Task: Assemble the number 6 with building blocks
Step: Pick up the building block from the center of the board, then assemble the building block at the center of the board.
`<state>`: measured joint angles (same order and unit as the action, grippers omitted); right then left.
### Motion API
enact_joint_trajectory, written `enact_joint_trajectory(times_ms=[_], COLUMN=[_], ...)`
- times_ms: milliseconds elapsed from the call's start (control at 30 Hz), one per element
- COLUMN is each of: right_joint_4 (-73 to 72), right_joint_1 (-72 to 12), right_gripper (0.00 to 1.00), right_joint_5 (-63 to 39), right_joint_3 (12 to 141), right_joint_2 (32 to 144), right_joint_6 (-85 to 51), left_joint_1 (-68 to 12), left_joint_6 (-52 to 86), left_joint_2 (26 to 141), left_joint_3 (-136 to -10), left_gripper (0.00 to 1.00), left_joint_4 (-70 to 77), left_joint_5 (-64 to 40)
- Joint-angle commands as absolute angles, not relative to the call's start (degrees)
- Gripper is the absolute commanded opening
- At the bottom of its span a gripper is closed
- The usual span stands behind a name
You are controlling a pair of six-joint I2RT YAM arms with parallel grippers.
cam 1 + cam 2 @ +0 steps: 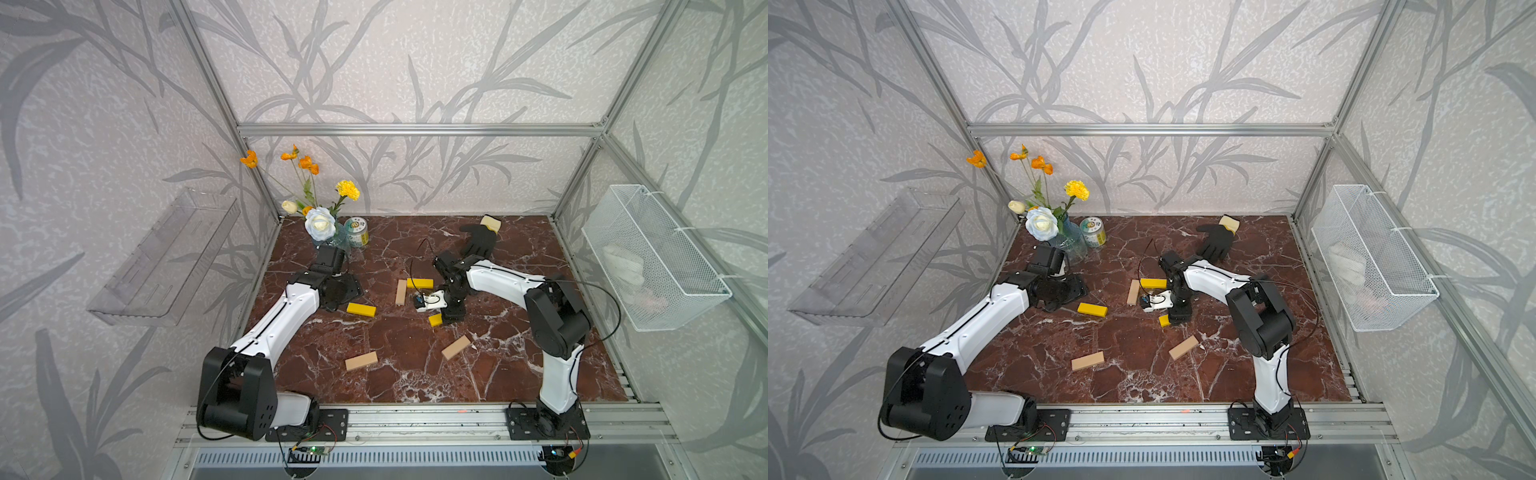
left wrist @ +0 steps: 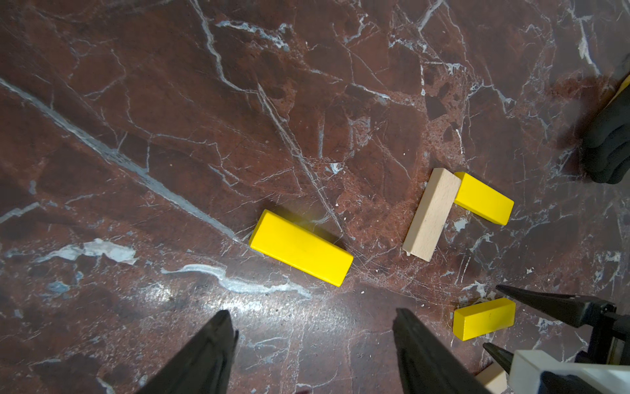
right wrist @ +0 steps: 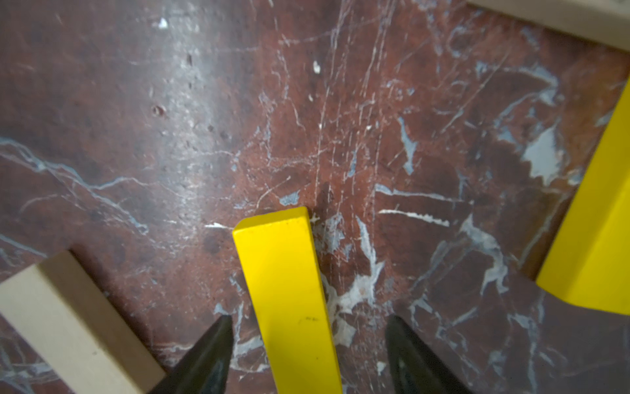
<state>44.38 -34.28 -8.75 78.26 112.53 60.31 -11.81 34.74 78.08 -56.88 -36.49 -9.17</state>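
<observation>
Wire basket [image 1: 665,309]: white bundle [image 1: 623,262]; left end effector [image 2: 312,311] spread; right end effector [image 3: 308,317] spread astride yellow block [image 3: 283,266].

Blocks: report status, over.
Left gripper open, empty. Right gripper open, straddling yellow block. Pale bar, yellow bar form corner; three loose blocks. Glove far back.
</observation>
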Motion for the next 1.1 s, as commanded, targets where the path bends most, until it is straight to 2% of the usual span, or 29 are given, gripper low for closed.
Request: enact_joint_trajectory(times_ms=[0,267,300,367,433,733,1067], right_joint_4=[46.4,42.7,42.2,41.7,42.7,53.6,53.2], right_joint_1=[-34.5,-34.8,-35.0,-35.5,-35.9,-38.6,-40.3], right_gripper=[0.56,0.49,0.43,0.12,0.01,0.00,0.00], right_joint_5=[-4.7,-2.6,-2.0,-0.6,-0.5,-3.5,-5.8], right_joint_3=[79.5,75.5,75.4,76.3,78.6,92.1,93.5], right_joint_2=[115.2,114.6,114.5,114.5,114.9,120.2,122.5], right_joint_6=[61.5,61.8,61.7,60.8,59.0,48.6,45.4], left_joint_1=[-11.3,-10.6,-10.5,-10.4,-10.3,-10.2,-10.0], left_joint_6=[34.8,34.6,34.6,34.6,34.5,34.2,34.1], left_joint_2=[78.0,77.7,77.7,78.0,78.3,78.8,78.5], left_joint_3=[-57.2,-56.3,-56.3,-56.5,-56.6,-56.9,-56.4], left_gripper=[0.75,0.75,0.75,0.75,0.75,0.74,0.75], left_joint_4=[-36.2,-36.0,-36.0,-35.8,-35.7,-35.8,-36.0], left_joint_5=[-9.9,-9.9,-9.9,-10.1,-10.2,-10.2,-10.2])
